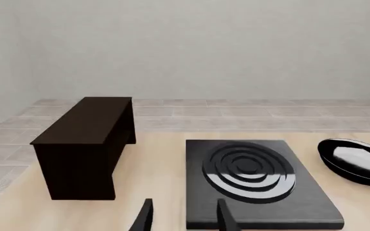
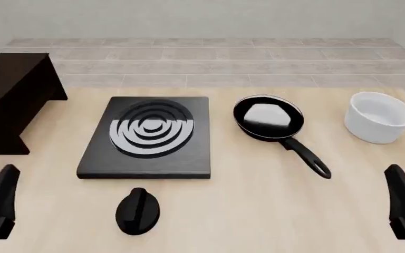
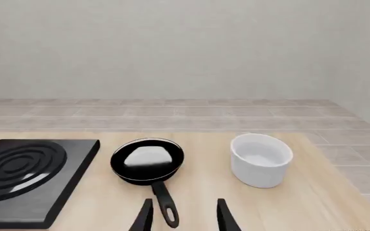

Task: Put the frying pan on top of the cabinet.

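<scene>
The frying pan (image 2: 268,117) is small, glossy and black, and sits on the wooden table right of centre. Its long handle (image 2: 307,156) points toward the front right. In the right wrist view the pan (image 3: 148,161) lies just ahead of my right gripper (image 3: 183,214), which is open, the handle's loop (image 3: 169,219) close to its fingers. The dark brown cabinet (image 2: 12,89) stands at the table's far left with a bare flat top. My left gripper (image 1: 185,214) is open and empty, facing the cabinet (image 1: 85,139) and the pan's edge (image 1: 358,161).
A flat black stove plate (image 2: 150,137) with silver rings lies between cabinet and pan. A black oval knob (image 2: 137,211) sits in front of it. A white bowl (image 2: 378,117) stands at the far right. Both grippers (image 2: 6,182) (image 2: 397,182) hover near the front edge.
</scene>
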Tool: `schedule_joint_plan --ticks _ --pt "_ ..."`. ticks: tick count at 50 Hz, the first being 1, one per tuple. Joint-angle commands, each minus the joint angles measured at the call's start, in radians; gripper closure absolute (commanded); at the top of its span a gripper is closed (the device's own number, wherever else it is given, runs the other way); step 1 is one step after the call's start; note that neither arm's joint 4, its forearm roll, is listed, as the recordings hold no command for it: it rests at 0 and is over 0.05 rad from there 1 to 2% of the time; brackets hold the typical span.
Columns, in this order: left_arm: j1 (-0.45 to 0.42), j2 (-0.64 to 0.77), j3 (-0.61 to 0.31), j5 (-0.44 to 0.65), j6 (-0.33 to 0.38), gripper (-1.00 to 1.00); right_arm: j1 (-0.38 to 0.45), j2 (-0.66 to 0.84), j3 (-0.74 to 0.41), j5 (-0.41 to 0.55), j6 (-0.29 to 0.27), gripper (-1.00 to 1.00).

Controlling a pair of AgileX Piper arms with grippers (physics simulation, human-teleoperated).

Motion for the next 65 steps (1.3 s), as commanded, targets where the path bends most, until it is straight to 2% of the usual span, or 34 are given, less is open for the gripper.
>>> schedule_joint_plan --ticks 1,17,23,24,25,29,34,37,39,43,47,51,53,55,59,62,64,65 --pt "-0.007 0.001 0.0 -0.002 0.014 -1.0 -0.012 0.009 -0.001 -0.006 0.008 -1.0" --pt "-0.027 0.065 0.004 -0.059 0.033 -1.0 -0.011 0.011 0.001 -0.005 0.013 -1.0" --pt "-0.063 0.188 0.002 -0.189 0.018 -1.0 -0.011 0.011 0.001 -0.004 0.014 -1.0" --pt "-0.101 0.266 -0.005 -0.261 0.006 -1.0 -0.011 0.011 0.001 -0.004 0.014 -1.0" --pt "-0.102 0.274 -0.005 -0.27 0.006 -1.0 -0.011 0.011 0.001 -0.004 0.014 -1.0" --pt "-0.189 0.427 -0.035 -0.401 -0.014 -1.0 -0.013 0.008 0.001 -0.002 0.017 -1.0" --pt "-0.285 0.58 -0.097 -0.5 -0.083 -1.0 -0.019 0.005 0.001 -0.001 0.019 -1.0" --pt "-0.308 0.607 -0.124 -0.508 -0.085 -1.0 -0.02 0.006 0.001 -0.001 0.02 -1.0" --pt "-0.348 0.648 -0.156 -0.52 -0.124 -1.0 -0.019 0.006 0.001 -0.001 0.018 -1.0" --pt "-0.39 0.722 -0.199 -0.56 -0.119 -1.0 -0.019 0.007 0.001 -0.002 0.018 -1.0" --pt "-0.464 0.813 -0.251 -0.6 -0.169 -1.0 -0.018 0.008 0.001 -0.003 0.016 -1.0" --pt "-0.51 0.891 -0.3 -0.635 -0.189 -1.0 -0.019 0.008 0.001 -0.005 0.015 -1.0" --pt "-0.551 0.924 -0.321 -0.644 -0.247 -1.0 -0.019 0.007 0.001 -0.005 0.013 -1.0" --pt "-0.574 0.962 -0.347 -0.653 -0.259 -1.0 -0.019 0.006 0.001 -0.004 0.012 -1.0" --pt "-0.627 1.062 -0.397 -0.685 -0.338 -1.0 -0.019 0.007 0.001 -0.006 0.01 -1.0" --pt "-0.654 1.116 -0.434 -0.691 -0.369 -1.0 -0.018 0.009 0.001 -0.007 0.008 -1.0" --pt "-0.677 1.151 -0.453 -0.697 -0.419 -1.0 -0.018 0.01 0.001 -0.008 0.007 -1.0" --pt "-0.691 1.174 -0.472 -0.692 -0.42 -1.0 -0.018 0.012 0.001 -0.009 0.006 -1.0"
